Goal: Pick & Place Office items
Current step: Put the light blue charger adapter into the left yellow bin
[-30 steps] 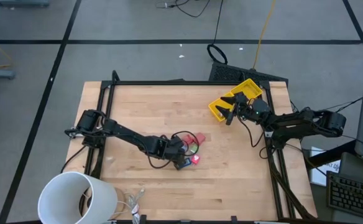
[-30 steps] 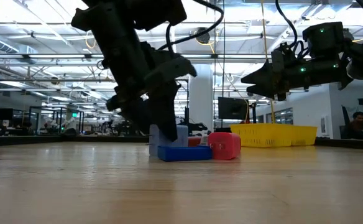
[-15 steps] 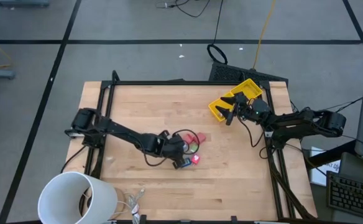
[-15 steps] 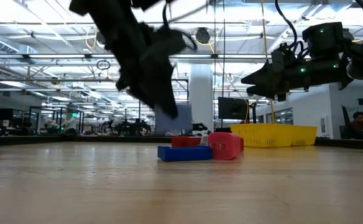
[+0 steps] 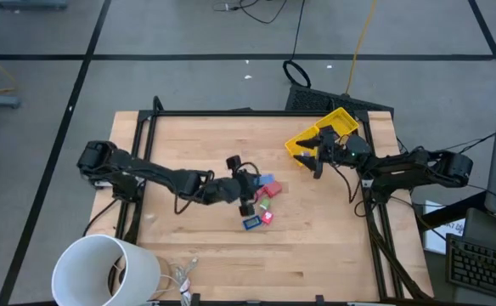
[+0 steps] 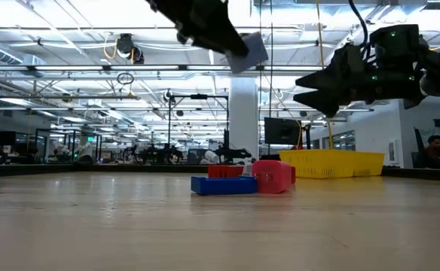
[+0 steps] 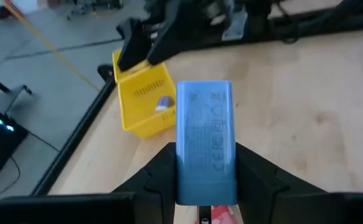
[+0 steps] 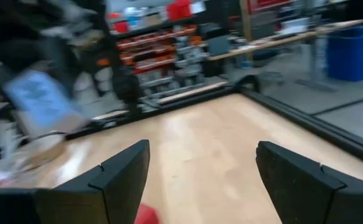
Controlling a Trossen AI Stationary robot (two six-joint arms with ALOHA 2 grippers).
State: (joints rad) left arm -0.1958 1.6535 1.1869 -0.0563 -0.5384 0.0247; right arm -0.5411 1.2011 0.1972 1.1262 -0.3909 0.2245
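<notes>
The wooden table (image 5: 197, 144) is being spanned by both dark arms, with a big white cylinder (image 5: 104, 270) standing at its near left corner and a long yellow bin (image 5: 320, 136) lying at the far right, a small item lying inside it in the left wrist view. The left gripper (image 5: 250, 189) is being held over the middle of the table, raised clear of the surface, its fingers (image 7: 163, 168) clamped on a blue rectangular item (image 7: 206, 140) that is being carried flat between them; in the low view this piece (image 6: 249, 51) is being shown high above the wood. Just beside and below it, the remaining office items are being left in a small cluster on the table: a red block (image 5: 275, 190), a green bit (image 5: 263, 204), a bright pink-red bit (image 5: 267, 218) and a blue black-framed rectangle (image 5: 253, 223). The right gripper (image 5: 318, 165) is being held in the air just beside the bin, its fingers (image 8: 122, 177) spread wide apart and gripping nothing.
</notes>
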